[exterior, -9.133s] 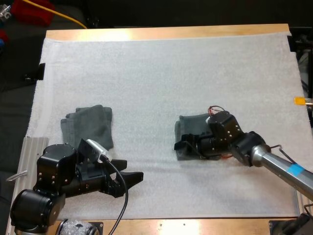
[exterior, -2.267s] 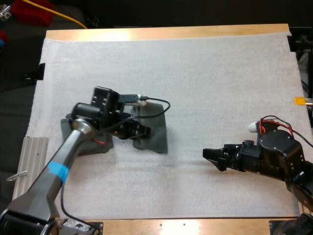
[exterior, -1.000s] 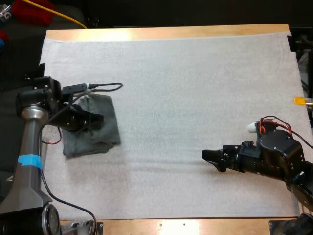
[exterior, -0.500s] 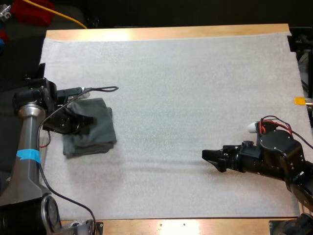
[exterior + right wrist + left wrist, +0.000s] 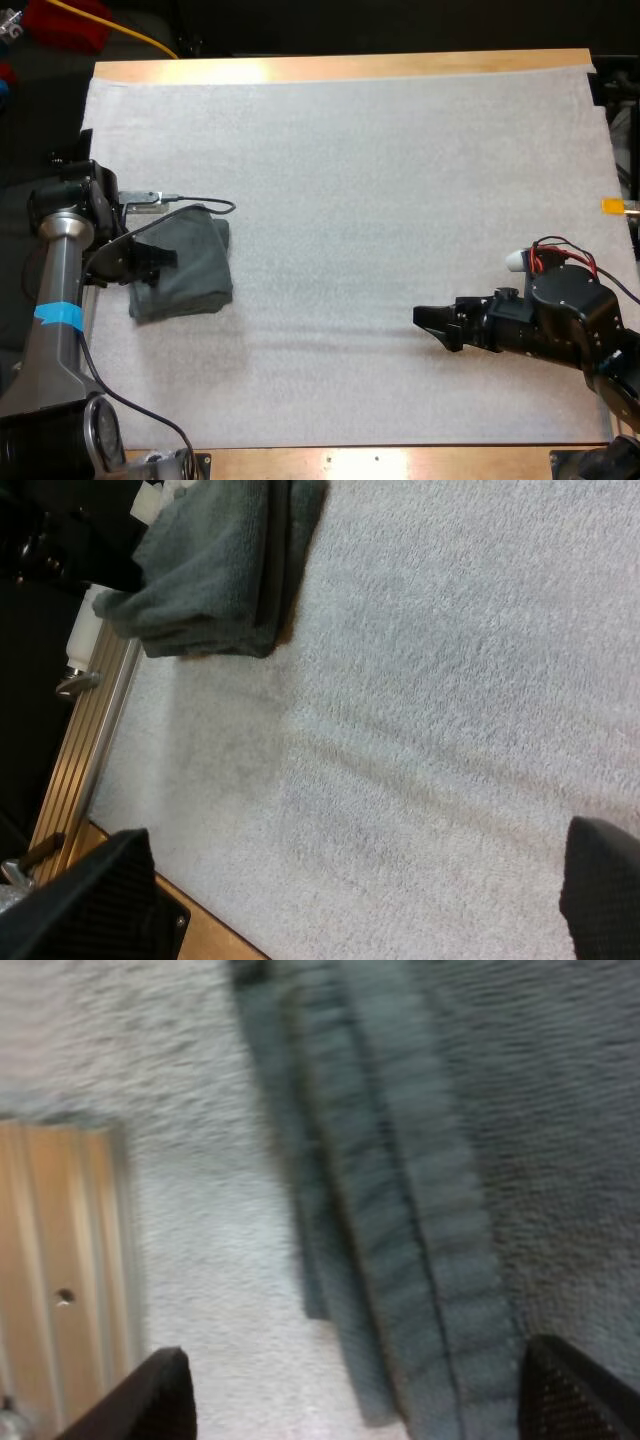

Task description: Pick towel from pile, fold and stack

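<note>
From the high view, the folded towel stack (image 5: 190,265) lies on the white mat (image 5: 380,170) near its left edge. It is well apart from the right arm (image 5: 565,320). The left arm (image 5: 58,300) reaches over the stack's left border and hides that part. The left jaws are dark against the dark cloth there, so their state cannot be told from here. The right jaws sit high over bare mat and point toward the stack, and the arm behind them is cut off at the edge. A strip of wooden tabletop (image 5: 340,68) shows along the far side.

In the left wrist view the left jaws are released. Only the ends of the left fingertips (image 5: 160,1400) show, wide apart, with the stack's layered edges between them. I cannot count the layers. A ribbed metal rail (image 5: 60,1260) borders the mat.

In the right wrist view the right jaws are also released. The right fingertips (image 5: 100,890) stand wide apart over bare mat. The stack lies far off, its far end covered by the left arm.
</note>
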